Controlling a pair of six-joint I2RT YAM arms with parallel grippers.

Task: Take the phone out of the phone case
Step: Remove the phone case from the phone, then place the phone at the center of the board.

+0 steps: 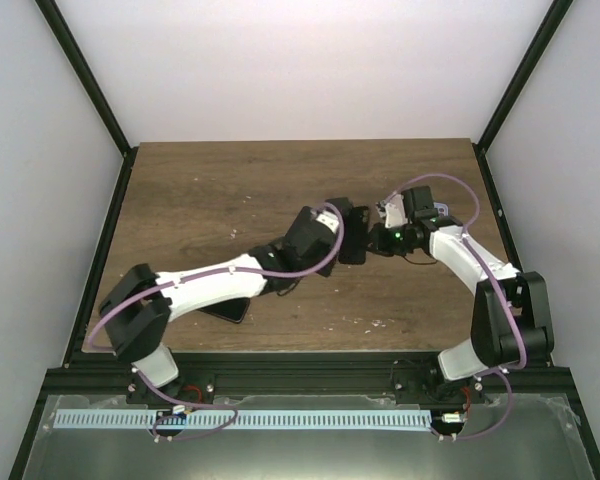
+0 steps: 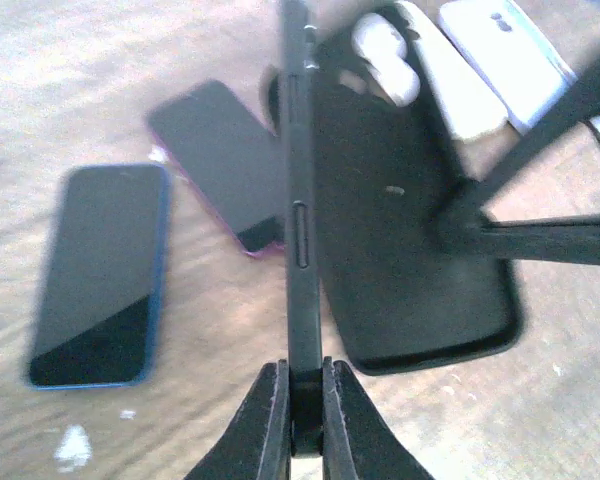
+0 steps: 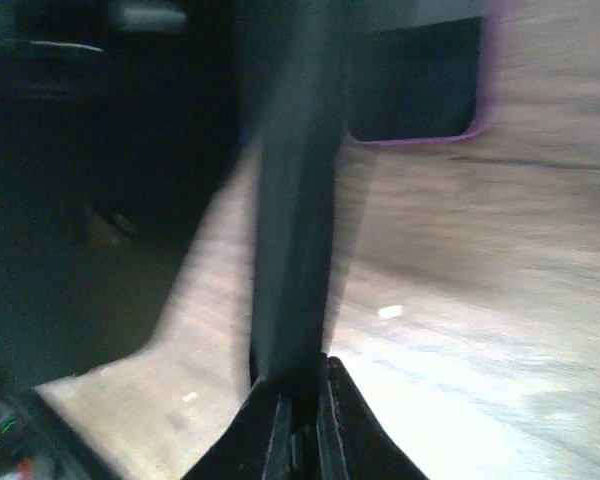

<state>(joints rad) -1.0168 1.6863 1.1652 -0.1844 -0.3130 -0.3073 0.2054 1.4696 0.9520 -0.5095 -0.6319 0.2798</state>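
Black slim phone [image 2: 300,250] edge-on, matte round-cornered case [image 2: 400,290]

I count three phones: a black phone [image 2: 300,200] on edge at six o'clock, a blue-rimmed phone [image 2: 100,275] at nine, a purple-rimmed phone [image 2: 220,160] at eleven. Two cases: black case [image 2: 410,260] at three, white case [image 2: 510,60] at one.

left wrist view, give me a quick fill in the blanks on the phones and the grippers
1. The left gripper is ___ on a thin dark slab with side buttons, held edge-on.
2. The flat dark phone lying farthest left on the brown wooden table has a ___ rim.
3. Between it and the slab lies a second dark phone with a ___ rim.
4. In its own wrist view, the right gripper is ___ on a dark thin edge.

Missing words: shut; blue; purple; shut
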